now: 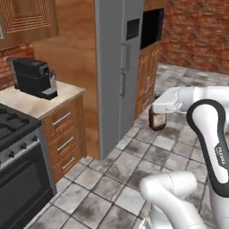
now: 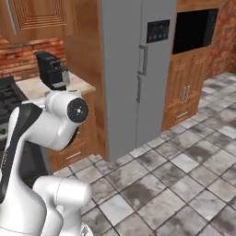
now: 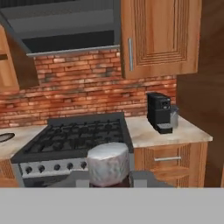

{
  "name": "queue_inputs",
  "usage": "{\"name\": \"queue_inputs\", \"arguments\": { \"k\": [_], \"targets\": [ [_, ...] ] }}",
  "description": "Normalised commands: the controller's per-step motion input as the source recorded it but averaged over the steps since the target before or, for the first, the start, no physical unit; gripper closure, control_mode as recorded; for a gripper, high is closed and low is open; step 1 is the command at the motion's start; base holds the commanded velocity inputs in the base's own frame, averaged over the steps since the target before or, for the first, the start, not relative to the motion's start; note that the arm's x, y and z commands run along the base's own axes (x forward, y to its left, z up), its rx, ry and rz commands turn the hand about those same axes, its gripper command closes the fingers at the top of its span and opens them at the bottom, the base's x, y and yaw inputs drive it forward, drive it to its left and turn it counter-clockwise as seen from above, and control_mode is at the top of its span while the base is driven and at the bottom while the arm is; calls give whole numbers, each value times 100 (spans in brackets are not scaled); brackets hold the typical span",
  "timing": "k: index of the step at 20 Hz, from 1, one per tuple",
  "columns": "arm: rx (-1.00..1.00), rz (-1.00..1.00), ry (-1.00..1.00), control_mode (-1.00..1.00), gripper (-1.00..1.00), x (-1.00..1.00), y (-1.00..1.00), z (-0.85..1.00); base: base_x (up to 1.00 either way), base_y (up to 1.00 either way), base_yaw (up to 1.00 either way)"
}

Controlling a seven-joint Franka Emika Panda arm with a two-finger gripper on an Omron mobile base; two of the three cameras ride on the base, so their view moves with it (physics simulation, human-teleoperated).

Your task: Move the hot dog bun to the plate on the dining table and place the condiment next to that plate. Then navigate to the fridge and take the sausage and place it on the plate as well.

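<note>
So right now I've got the condiment [image 1: 157, 120] pinched in my hand [image 1: 162, 108], fingers closed narrow around its neck. In the left base view it sits right of centre, hanging under my white wrist with the dark brown body dangling over the tiled floor [image 1: 112, 179], touching nothing else. I'm carrying it up in the air like that because, as far as I can judge, this is the hauling leg of the job: bottle goes beside the plate on the dining table, and neither of those is around me here, just kitchen.

Orientation-wise the bottle looks upright to me. Long axis runs top to bottom in the left base view, neck up into my grip, base down toward the floor. In the hand view its pale cap [image 3: 108, 162] sits at bottom centre between my finger tips, pointing up in the frame.

The fridge [image 1: 117, 67] stands shut in the upper middle of the left base view, and the stove [image 3: 72, 138] and coffee machine [image 3: 161, 113] on the surface [image 3: 168, 133] fill the middle of the hand view. Keeping it vertical should make setting it down on its base easy, I reckon.
</note>
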Motion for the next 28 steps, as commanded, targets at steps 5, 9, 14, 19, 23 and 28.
{"name": "queue_inputs", "arguments": {
  "k": [5,9,14,19,23,28],
  "targets": [
    [0,0,0,100,100,0,0,0,-59,-100,-54],
    [0,0,0,100,100,0,0,0,-64,-100,-52],
    [0,0,0,100,100,0,0,0,-67,-100,-47],
    [0,0,0,100,100,0,0,0,-49,-100,-42],
    [0,0,0,100,100,0,0,0,-23,-100,-37],
    [0,0,0,100,100,0,0,0,-3,-100,-27]
  ]
}}
